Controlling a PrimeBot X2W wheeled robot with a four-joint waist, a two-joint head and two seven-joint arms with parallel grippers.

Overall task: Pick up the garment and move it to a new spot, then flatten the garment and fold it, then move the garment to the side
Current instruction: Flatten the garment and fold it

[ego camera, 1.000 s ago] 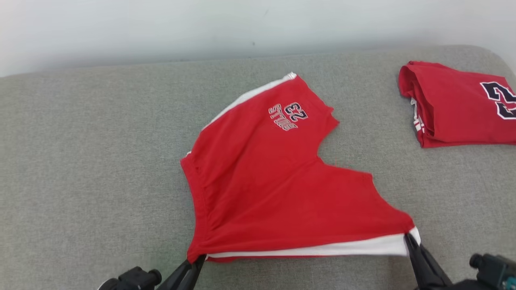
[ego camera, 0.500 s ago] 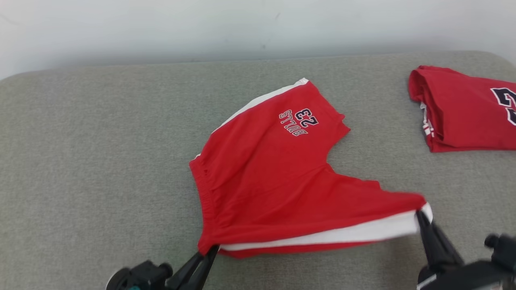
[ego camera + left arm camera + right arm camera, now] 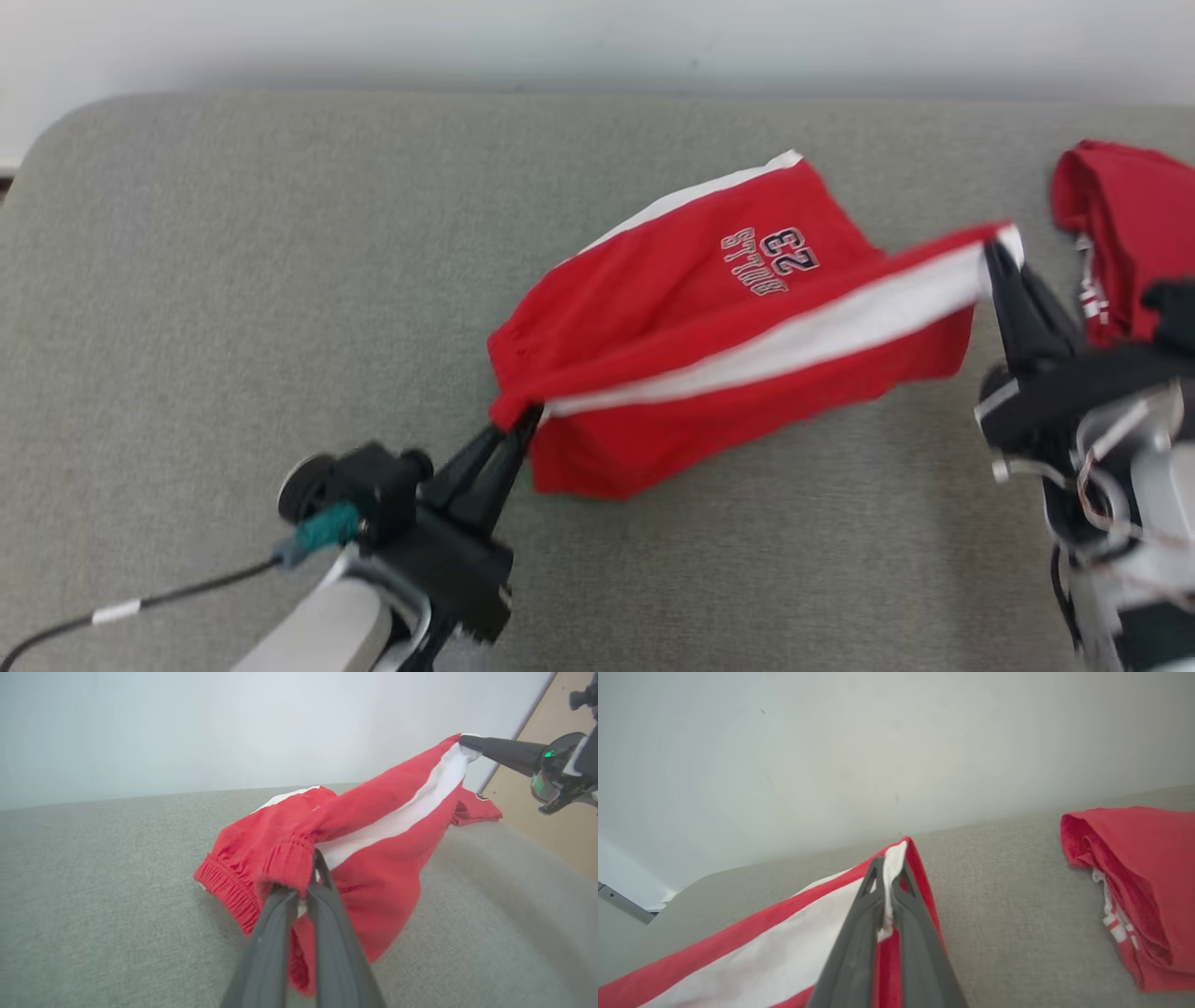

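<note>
The garment is a pair of red shorts (image 3: 709, 364) with a white side stripe and a "BULLS 23" print, partly lifted off the grey cushion (image 3: 233, 280). My left gripper (image 3: 518, 425) is shut on the waistband corner (image 3: 292, 858) at the lower left. My right gripper (image 3: 994, 247) is shut on the white-striped leg hem (image 3: 892, 863), holding it up at the right. The stripe edge is stretched taut between the two grippers while the far leg still rests on the cushion.
A folded red garment (image 3: 1116, 224) with white trim lies on the cushion at the right, close behind my right gripper, also seen as folded red cloth (image 3: 1143, 877). A pale wall (image 3: 560, 37) runs behind the cushion. A cable (image 3: 140, 607) trails from my left wrist.
Both grippers have lifted the shorts' near edge up and carried it away from me over the far leg; the right hem rose most. The head camera also shifted, moving the scene rightward.
</note>
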